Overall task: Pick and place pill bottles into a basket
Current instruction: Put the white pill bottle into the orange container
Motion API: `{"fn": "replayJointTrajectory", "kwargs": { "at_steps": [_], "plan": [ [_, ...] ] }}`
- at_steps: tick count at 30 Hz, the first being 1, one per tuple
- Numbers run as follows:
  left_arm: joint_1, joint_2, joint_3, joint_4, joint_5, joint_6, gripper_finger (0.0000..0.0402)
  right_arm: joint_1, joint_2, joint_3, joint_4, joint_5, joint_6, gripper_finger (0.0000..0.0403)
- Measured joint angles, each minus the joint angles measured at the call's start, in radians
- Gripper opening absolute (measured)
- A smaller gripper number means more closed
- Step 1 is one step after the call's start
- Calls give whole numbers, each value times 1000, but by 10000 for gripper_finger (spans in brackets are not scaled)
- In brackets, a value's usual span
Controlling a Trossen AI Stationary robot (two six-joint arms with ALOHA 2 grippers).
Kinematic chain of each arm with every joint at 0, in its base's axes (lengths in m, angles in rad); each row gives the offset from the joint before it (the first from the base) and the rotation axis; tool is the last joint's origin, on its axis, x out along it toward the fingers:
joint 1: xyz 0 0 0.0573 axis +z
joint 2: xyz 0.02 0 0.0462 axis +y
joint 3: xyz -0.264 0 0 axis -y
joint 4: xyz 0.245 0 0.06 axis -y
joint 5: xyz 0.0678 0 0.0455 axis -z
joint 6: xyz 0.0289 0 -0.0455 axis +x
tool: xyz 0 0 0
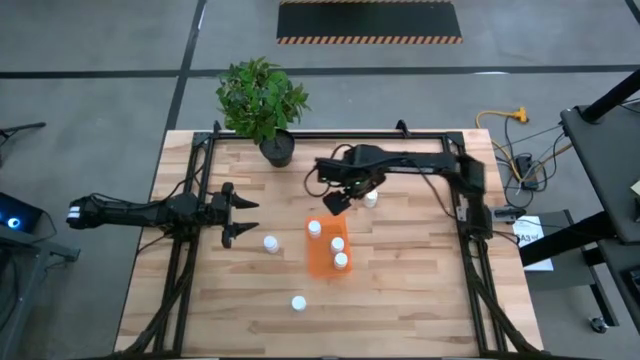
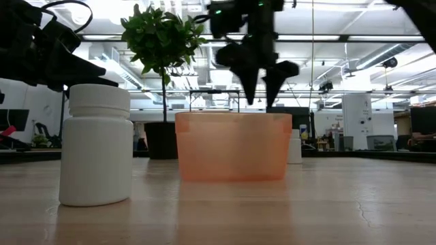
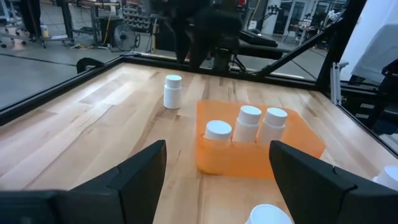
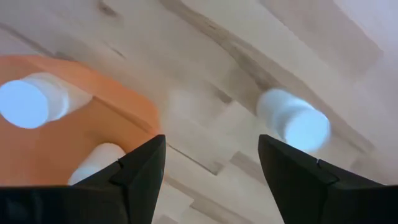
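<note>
Three pill bottles (image 1: 338, 244) seen standing in the basket (image 1: 325, 257), right claw (image 1: 337, 201) spread empty above its far edge, left claw (image 1: 240, 217) held wide, unloaded, over the counter (image 1: 400, 290).

Two dark gripper fingers (image 4: 140, 180) stand apart, nothing between them. Beyond them, a translucent orange plastic basket (image 4: 118, 106) holds three white cylindrical pill bottles (image 4: 31, 99). Another white bottle (image 4: 298, 121) stands on the pale wooden tabletop (image 4: 205, 56), well apart from the basket.
</note>
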Motion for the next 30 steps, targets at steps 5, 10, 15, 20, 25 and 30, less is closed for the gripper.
{"fn": "replayJointTrajectory", "kwargs": {
  "at_steps": [5,10,15,20,25,30],
  "plan": [
    [0,0,0,0,-12,3,267,-1,-141,-192,91,-1,94,246],
    [0,0,0,0,-11,2,267,-11,-216,-321,100,-1,112,254],
    [0,0,0,0,-11,3,267,-43,-244,-400,117,-1,58,264],
    [0,0,0,0,-11,3,267,-67,-258,-433,183,-1,-1,270],
    [0,0,0,0,-10,3,267,-80,-257,-434,215,-1,-44,267],
    [0,0,0,0,-10,3,267,-95,-253,-446,264,-2,-77,266]
  ]
}}
